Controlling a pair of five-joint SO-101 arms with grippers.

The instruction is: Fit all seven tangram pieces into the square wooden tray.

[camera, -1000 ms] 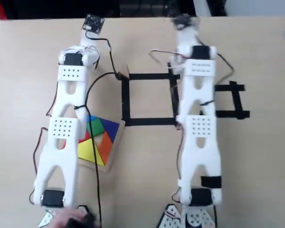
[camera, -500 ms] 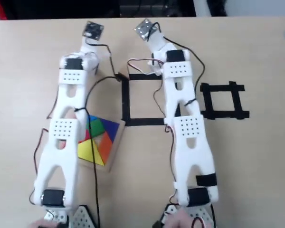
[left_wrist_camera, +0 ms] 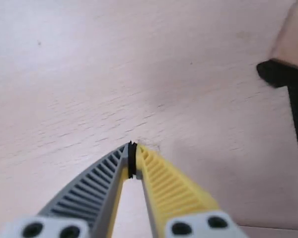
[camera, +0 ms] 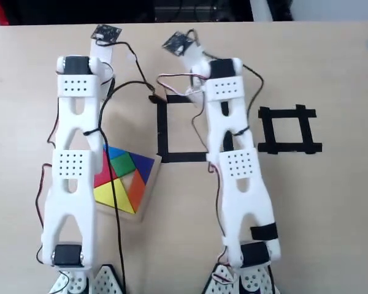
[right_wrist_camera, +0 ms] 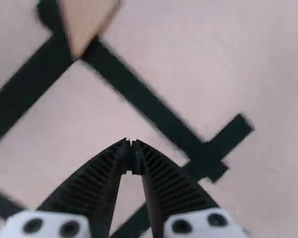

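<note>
Bright, even light; soft shadows.

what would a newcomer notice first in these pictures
The bright tangram pieces in the square wooden tray stand out first, half hidden under the left arm. Next come a large black tape square beside the tray, partly under the right arm, and a small tape square farther right. The left gripper and right gripper are both shut, holding nothing.
</note>
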